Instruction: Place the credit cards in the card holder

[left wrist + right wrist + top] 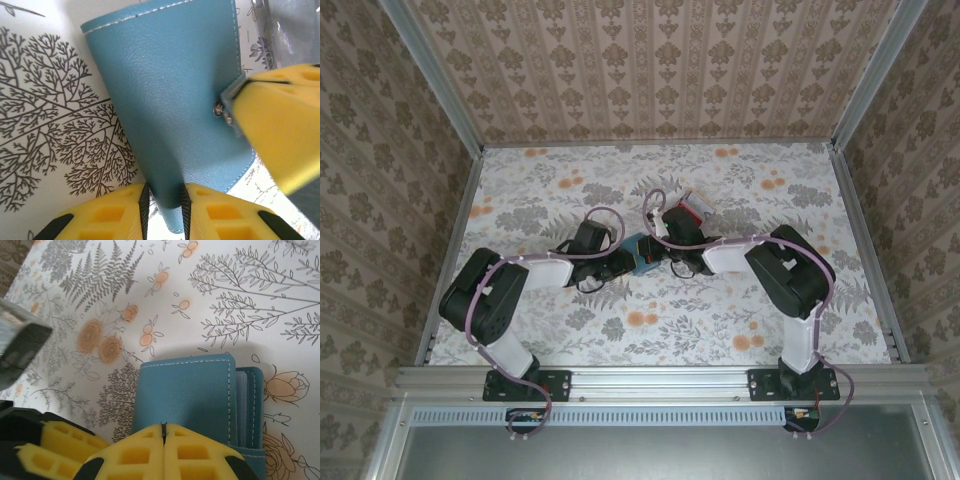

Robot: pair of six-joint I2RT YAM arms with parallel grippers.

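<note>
Left wrist: card holder (pixel 165 100) within left tool (pixel 164 194)

Top camera looks down; both wrist cameras closely face the card holder (pixel 170 100).

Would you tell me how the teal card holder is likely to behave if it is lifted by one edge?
The card holder looks like soft stitched leather, so it will probably flex rather than stay stiff. Its grained skin should resist slipping in the left hand pinching its edge.
</note>
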